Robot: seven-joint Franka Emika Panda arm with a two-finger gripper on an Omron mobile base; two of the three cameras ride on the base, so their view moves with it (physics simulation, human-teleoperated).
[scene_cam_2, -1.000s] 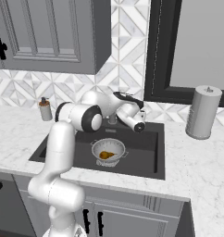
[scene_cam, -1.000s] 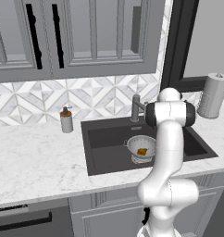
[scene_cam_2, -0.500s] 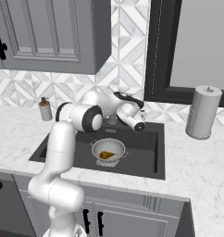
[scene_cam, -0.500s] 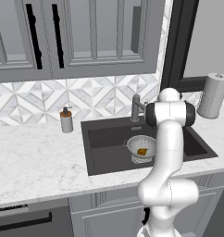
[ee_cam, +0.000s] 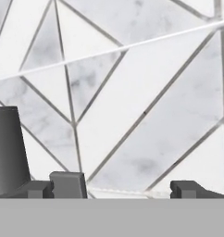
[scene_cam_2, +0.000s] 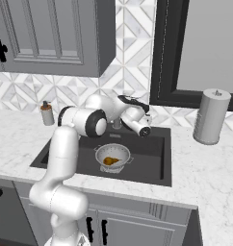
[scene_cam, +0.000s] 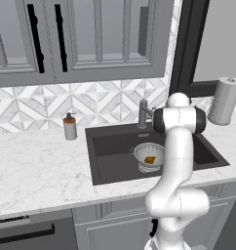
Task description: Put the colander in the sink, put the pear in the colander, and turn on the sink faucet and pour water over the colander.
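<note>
One colander (scene_cam: 148,155) sits upright on the floor of the sink (scene_cam: 110,149), toward the front half of the basin. From the right base view the colander (scene_cam_2: 112,157) shows its perforated wall, its low ring base and small side handles. The pear (scene_cam: 149,159) lies inside the colander, on the bottom of the bowl; the right base view shows the pear (scene_cam_2: 110,160) lying on its side.

The faucet (scene_cam: 144,113) stands upright on the counter edge at the back of the sink, behind the colander. No water is visible at the spout.

The gripper (scene_cam_2: 145,126) is raised above the back part of the sink, close beside the faucet and well above the colander. It points toward the tiled wall (ee_cam: 132,92) behind the sink. In the hand view the two fingertips (ee_cam: 67,184) stand spread wide apart with a dark grey block, likely the faucet's handle, between them: the fingers are released and hold no object. A dark grey upright post (ee_cam: 9,148) appears just to the left of the left fingertip in that view; whether the finger touches it cannot be told.

A soap bottle (scene_cam: 69,127) stands on the counter (scene_cam: 37,171) to the left of the sink. A paper towel roll (scene_cam_2: 211,116) stands on the counter to the right of the sink.
</note>
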